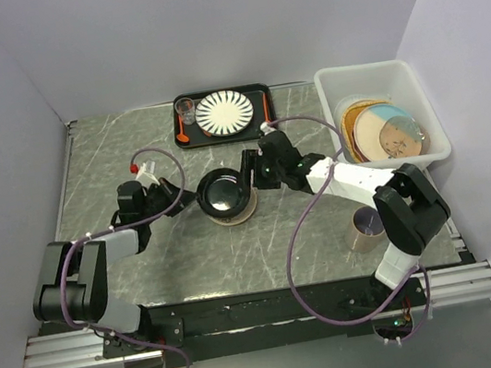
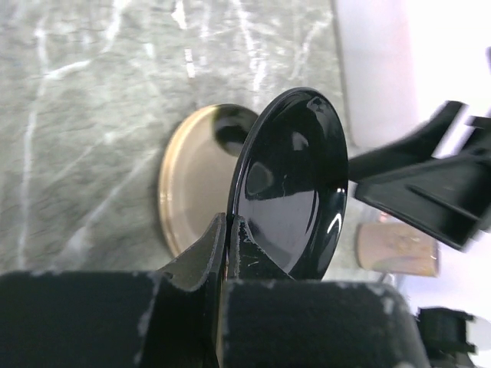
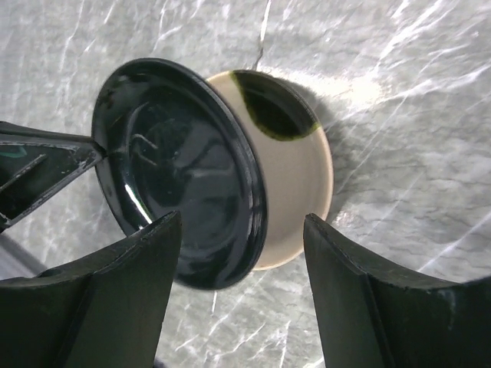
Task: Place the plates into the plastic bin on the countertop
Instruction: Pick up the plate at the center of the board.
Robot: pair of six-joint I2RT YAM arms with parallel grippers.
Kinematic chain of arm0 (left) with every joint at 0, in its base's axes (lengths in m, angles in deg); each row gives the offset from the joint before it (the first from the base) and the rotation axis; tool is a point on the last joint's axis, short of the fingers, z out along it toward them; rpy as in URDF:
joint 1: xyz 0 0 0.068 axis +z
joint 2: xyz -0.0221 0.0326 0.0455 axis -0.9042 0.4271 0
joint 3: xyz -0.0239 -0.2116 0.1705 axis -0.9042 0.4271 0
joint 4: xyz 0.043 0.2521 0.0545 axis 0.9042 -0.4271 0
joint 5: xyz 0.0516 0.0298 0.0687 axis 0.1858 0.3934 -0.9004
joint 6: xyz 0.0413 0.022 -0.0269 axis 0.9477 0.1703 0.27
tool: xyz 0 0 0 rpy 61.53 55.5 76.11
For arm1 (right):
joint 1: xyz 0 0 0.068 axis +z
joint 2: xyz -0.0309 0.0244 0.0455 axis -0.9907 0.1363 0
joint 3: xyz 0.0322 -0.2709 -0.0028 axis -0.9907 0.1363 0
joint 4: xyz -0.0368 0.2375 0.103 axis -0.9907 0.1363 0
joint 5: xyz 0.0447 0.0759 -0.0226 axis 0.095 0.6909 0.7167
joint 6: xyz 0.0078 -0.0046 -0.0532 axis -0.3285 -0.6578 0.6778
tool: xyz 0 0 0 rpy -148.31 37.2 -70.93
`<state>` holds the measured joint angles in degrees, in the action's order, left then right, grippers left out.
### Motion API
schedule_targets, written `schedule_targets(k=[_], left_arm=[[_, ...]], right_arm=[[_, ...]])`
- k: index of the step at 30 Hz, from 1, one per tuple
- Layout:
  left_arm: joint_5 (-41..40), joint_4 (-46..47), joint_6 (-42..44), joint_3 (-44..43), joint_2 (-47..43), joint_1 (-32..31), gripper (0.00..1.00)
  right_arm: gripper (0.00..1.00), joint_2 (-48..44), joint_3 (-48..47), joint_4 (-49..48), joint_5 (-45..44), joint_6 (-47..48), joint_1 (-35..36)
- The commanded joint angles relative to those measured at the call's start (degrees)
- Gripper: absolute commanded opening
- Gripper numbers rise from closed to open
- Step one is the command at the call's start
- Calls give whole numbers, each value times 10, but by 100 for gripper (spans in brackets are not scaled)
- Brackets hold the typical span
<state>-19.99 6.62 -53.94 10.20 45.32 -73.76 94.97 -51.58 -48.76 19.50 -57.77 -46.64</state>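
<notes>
At the left hand [image 2: 226,244], one black plate [image 2: 295,176] above one cream plate [image 2: 192,180].

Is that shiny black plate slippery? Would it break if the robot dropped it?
Probably slippery: the black plate is glossy with bright reflections, and the left gripper pinches only its rim. It looks stiff: held tilted by one edge, it shows no bend. It seems glazed, so a drop onto the tan plate beneath might chip it.

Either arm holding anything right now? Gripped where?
Left end effector pinches the small black plate by its rim, tilted above the tan plate. Right end effector is open, holding nothing.
</notes>
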Motion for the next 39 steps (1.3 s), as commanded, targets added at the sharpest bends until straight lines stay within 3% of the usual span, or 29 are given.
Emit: schedule_targets(k=[1, 8, 14, 17, 18, 19, 30, 34, 37, 39], left_arm=[[67, 102, -37, 8, -21, 9, 1], [118, 181, -79, 19, 2, 15, 1], [129, 189, -79, 18, 8, 15, 1], [125, 180, -73, 15, 6, 15, 1], [124, 174, -69, 15, 5, 15, 1], [121, 170, -67, 13, 4, 15, 1], [114, 155, -55, 11, 0, 15, 1], [106, 142, -47, 11, -7, 15, 11], [105, 136, -43, 11, -8, 15, 31], [105, 136, -41, 11, -8, 15, 55]], right_arm=[[72, -21, 30, -75, 62, -15, -20], [70, -17, 61, -131, 128, -36, -35], [64, -4, 67, -175, 174, -51, -37], [40, 3, 67, -199, 200, -57, -39], [12, 4, 68, -201, 202, -59, -39], [0, 4, 68, -203, 202, -63, -39], [0, 0, 67, -199, 199, -61, -39], [0, 0, 70, -200, 201, -61, -38], [0, -3, 71, -201, 200, -62, -38], [0, -4, 72, -201, 200, -63, -39]])
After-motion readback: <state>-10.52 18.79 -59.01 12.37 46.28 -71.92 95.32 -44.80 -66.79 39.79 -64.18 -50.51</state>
